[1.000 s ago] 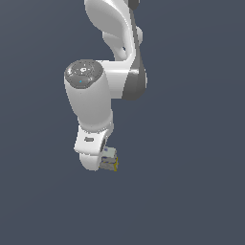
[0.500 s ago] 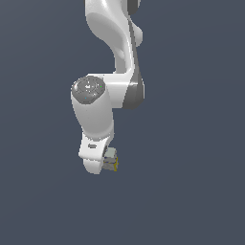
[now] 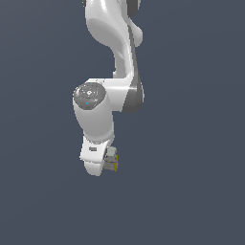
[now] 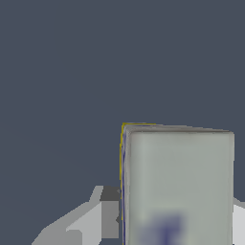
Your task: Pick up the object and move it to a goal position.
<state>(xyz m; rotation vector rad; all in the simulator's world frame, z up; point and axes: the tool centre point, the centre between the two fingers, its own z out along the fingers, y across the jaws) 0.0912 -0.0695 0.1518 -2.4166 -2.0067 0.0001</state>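
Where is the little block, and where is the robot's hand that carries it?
block (image 4: 178,184): wrist view, on its pale front face.
block (image 3: 115,164): exterior view, on its yellow-edged side.
hand (image 3: 111,161): exterior view, between the fingertips, at the block.

plain dark grey-blue backdrop (image 3: 191,143)
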